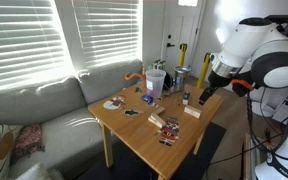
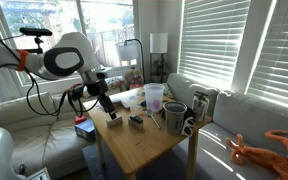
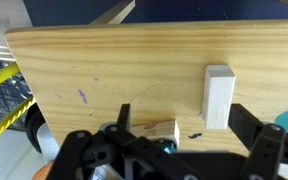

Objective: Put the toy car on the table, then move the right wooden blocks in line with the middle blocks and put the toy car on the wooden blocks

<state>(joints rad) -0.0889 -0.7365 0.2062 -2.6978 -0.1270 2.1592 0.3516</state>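
The light-wood table [image 1: 134, 135] shows in both exterior views and fills the wrist view [image 3: 104, 70]. My gripper [image 1: 204, 97] hovers low over one table edge, open. In the wrist view, the gripper [image 3: 184, 125] has one pale wooden block [image 3: 219, 97] lying just inside its right finger. A second pale block [image 3: 154, 130] lies by its left finger. Neither block is gripped. A block [image 2: 114, 118] also shows under the gripper [image 2: 106, 104]. A small dark thing [image 2: 136, 120], possibly the toy car, lies mid-table; I cannot tell for sure.
Red-and-white figure cutouts [image 1: 169, 126] lie near the table's front. A clear cup [image 1: 156, 80] and mugs [image 2: 176, 116] stand at the far side. A grey sofa [image 1: 44, 105] runs beside the table. A yellow rail [image 3: 4, 85] lies beyond the table edge.
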